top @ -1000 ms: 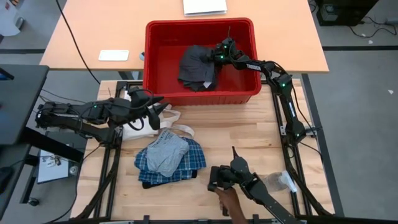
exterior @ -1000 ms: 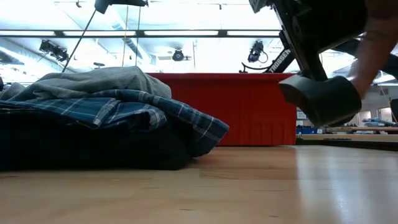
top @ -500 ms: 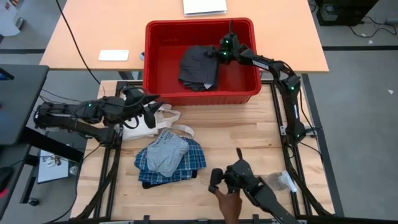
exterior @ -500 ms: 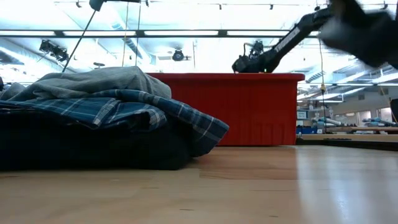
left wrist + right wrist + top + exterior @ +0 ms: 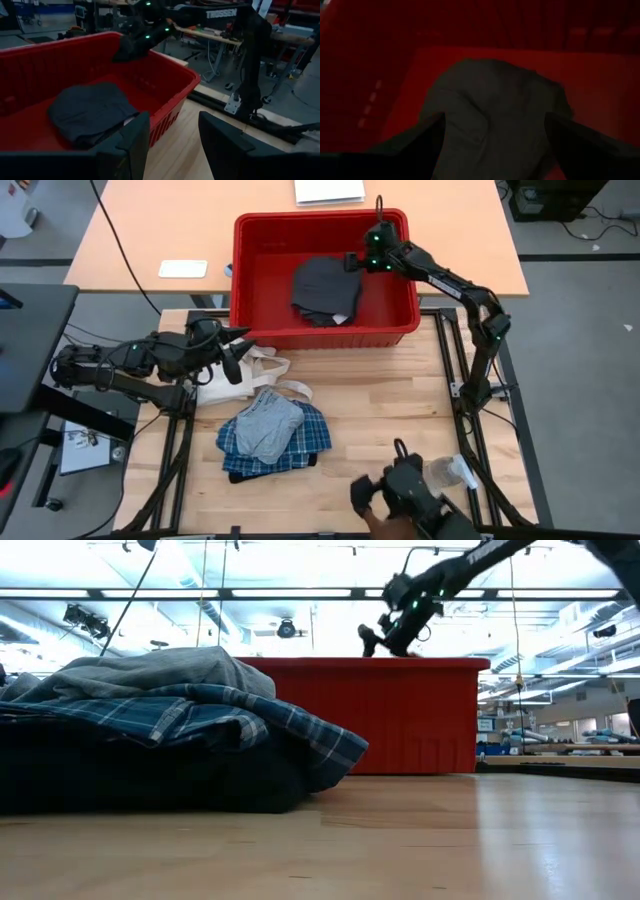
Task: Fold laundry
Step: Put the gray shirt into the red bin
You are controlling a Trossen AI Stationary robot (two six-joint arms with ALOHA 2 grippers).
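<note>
- High view: a folded dark grey cloth garment [image 5: 323, 288] lies inside a red plastic bin [image 5: 262, 330]. The right gripper [image 5: 352, 262] hovers over it; a blue-and-white plaid shirt [image 5: 305, 438] sits heaped on the wooden table [image 5: 380, 395].
- Left wrist view: the left gripper [image 5: 172, 145] is partly open, empty.
- Right wrist view: its fingers seem parted, holding nothing.

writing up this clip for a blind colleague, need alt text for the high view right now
Overhead view: the right hand hangs open above a dark grey garment lying in a red bin at the table's far edge. The left hand waits open over a cream tote bag, and a blue plaid shirt lies bundled with grey cloth nearer the front.
</note>
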